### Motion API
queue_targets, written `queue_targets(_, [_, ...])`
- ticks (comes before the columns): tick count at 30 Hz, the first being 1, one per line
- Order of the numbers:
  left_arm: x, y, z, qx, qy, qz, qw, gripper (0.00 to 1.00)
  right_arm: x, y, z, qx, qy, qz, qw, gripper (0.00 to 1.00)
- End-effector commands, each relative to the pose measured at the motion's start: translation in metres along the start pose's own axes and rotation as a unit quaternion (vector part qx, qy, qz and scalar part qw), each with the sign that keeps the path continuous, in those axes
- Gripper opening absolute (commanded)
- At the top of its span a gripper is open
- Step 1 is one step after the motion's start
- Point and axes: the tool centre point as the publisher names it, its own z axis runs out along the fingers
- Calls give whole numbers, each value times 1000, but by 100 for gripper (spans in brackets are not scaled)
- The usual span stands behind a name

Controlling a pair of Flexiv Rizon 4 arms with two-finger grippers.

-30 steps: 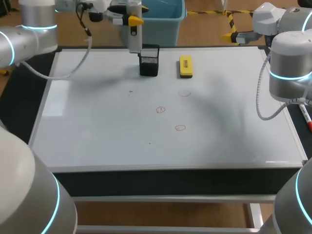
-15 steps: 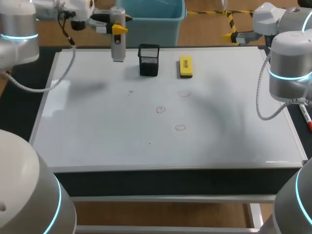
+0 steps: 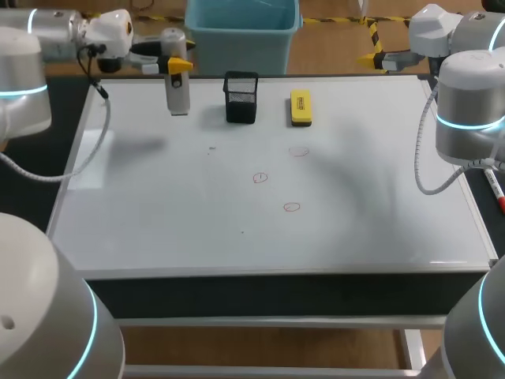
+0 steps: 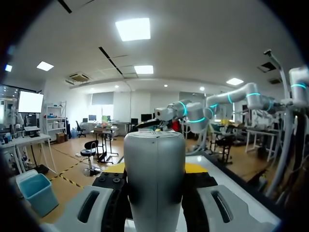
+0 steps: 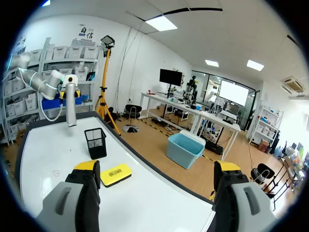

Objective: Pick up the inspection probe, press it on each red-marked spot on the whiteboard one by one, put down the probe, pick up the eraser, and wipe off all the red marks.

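The grey cylindrical inspection probe (image 3: 177, 96) hangs upright over the white rectangular whiteboard (image 3: 158, 213), at about 11 o'clock on the board in the head view. As far as we can tell, its lower end is clear of the surface. Our left tool (image 3: 178, 65) is clamped on its upper part, with one yellow-tipped finger on each side. We judge that it is held vertical so its tip can press squarely onto a mark.

The far red ring (image 3: 299, 151), middle red ring (image 3: 259, 178) and near red ring (image 3: 292, 207) lie at 4 to 5 o'clock from the tool, well apart from it.

The black mesh holder (image 3: 241, 98) stands near the probe at its 3 o'clock and is probably the probe's resting place. The yellow block eraser (image 3: 301, 107) lies flat at the holder's 3 o'clock, ready for wiping.

Our right tool (image 5: 157, 166) sits beyond the board's far edge, near the far right corner, fingers apart and empty; we judge it is parked out of the way.
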Motion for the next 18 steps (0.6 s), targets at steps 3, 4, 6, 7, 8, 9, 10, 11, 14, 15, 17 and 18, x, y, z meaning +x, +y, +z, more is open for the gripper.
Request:
queue_targets(3, [4,10,-3,11,-100,-4,995,0,-1,0,0,0,1,0,1000,100])
queue_targets(4, [4,11,-3,11,-100,-4,995,0,-1,0,0,0,1,0,1000,100])
queue_targets(6, [3,13,-4,9,-100,-6,995,0,-1,0,0,0,1,0,1000,100])
queue_targets(7, [2,14,-4,6,-98,-7,995,0,-1,0,0,0,1,0,1000,100])
queue_targets(8, [2,15,-4,0,-98,-7,995,0,-1,0,0,0,1,0,1000,100])
queue_targets(9, [1,16,-4,0,-98,-7,995,0,-1,0,0,0,1,0,1000,100])
queue_targets(10, [0,17,-4,-2,-98,-8,995,0,-1,0,0,0,1,0,1000,100])
queue_targets(11, [-1,18,-4,-5,-98,-8,995,0,-1,0,0,0,1,0,1000,100])
queue_targets(14, [-1,18,-4,-5,-98,-8,995,0,-1,0,0,0,1,0,1000,100])
queue_targets(15, [-1,18,-4,-5,-98,-8,995,0,-1,0,0,0,1,0,1000,100])
queue_targets(17, [-1,18,-4,-5,-98,-8,995,0,-1,0,0,0,1,0,1000,100])
queue_targets(18, [-1,18,-4,-5,-98,-8,995,0,-1,0,0,0,1,0,1000,100])
